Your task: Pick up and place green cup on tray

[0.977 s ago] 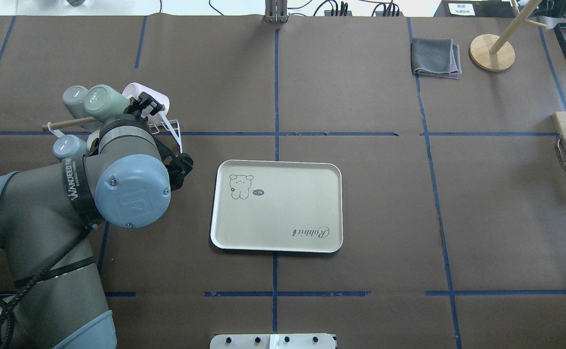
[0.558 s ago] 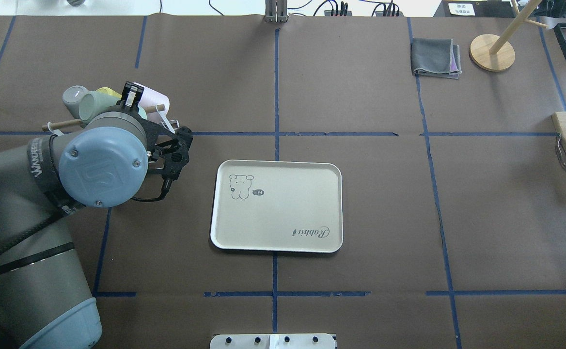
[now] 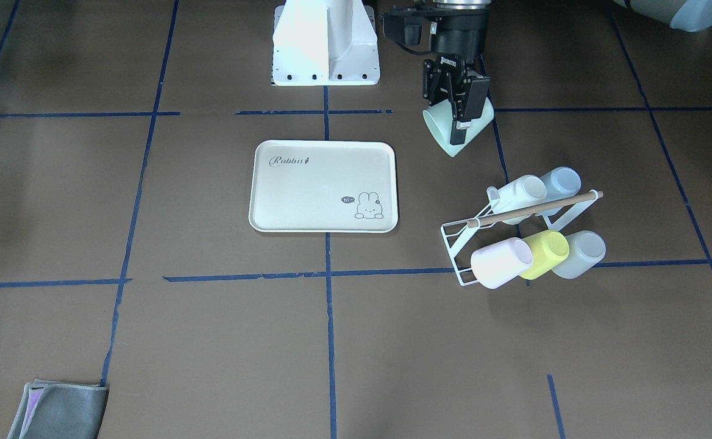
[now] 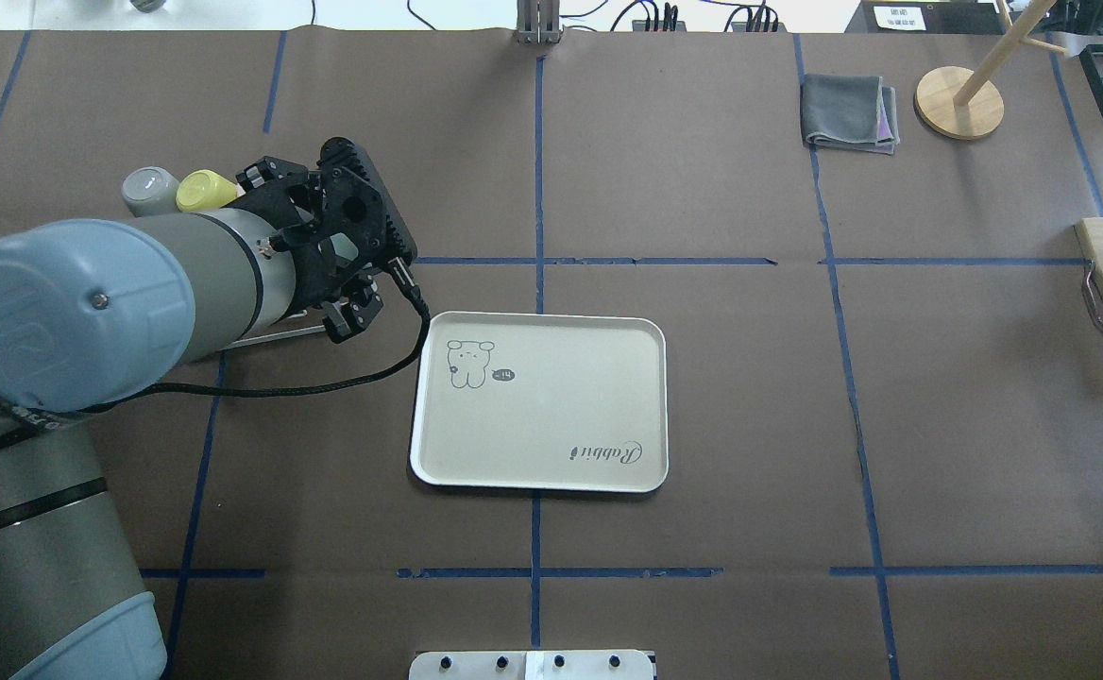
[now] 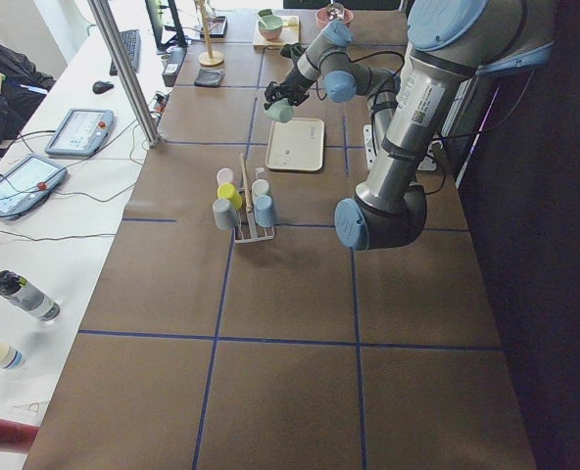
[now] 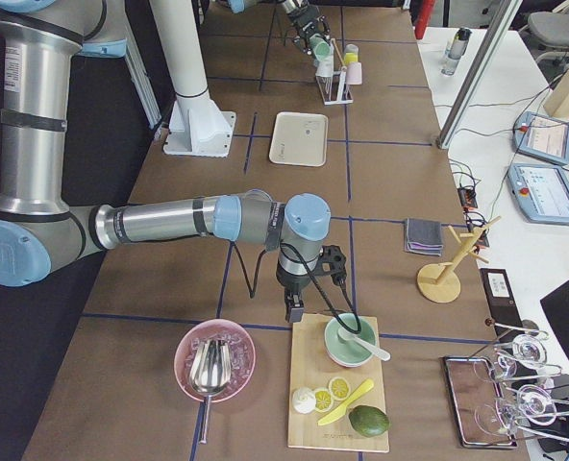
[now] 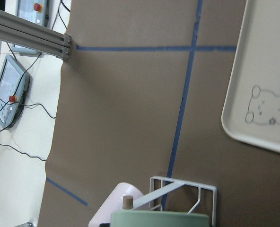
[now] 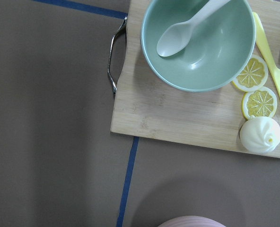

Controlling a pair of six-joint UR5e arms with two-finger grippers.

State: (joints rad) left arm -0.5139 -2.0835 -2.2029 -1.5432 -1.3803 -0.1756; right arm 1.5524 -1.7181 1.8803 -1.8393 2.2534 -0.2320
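1 light tumbler is all the left gripper (image 3: 461, 119) has to manage: the green cup (image 3: 443, 135) looks like thin, stiff plastic and, judging by its tilt, empty. It should weigh very little and is unlikely to break, but its smooth, tapered wall could slide in a loose pinch. The best hold is probably across the wall near the base, and that appears to be where the 2 black fingers (image 3: 477, 100) are clenched on it now.

In the front-facing view the cup hangs tilted above the brown table, clear of the white wire rack (image 3: 456, 244), which lies at about 5 o'clock from it. The tray (image 3: 322, 195) sits at about 8 o'clock from the cup, well apart and with nothing on it.

The cup is pale mint green, handleless and plain. Its wider end points down and away from the gripper. In the left wrist view only a green edge of it shows along the bottom of the frame.

The right gripper (image 6: 292, 312) hovers far off near a wooden board with a bowl. Its jaws are wide apart.
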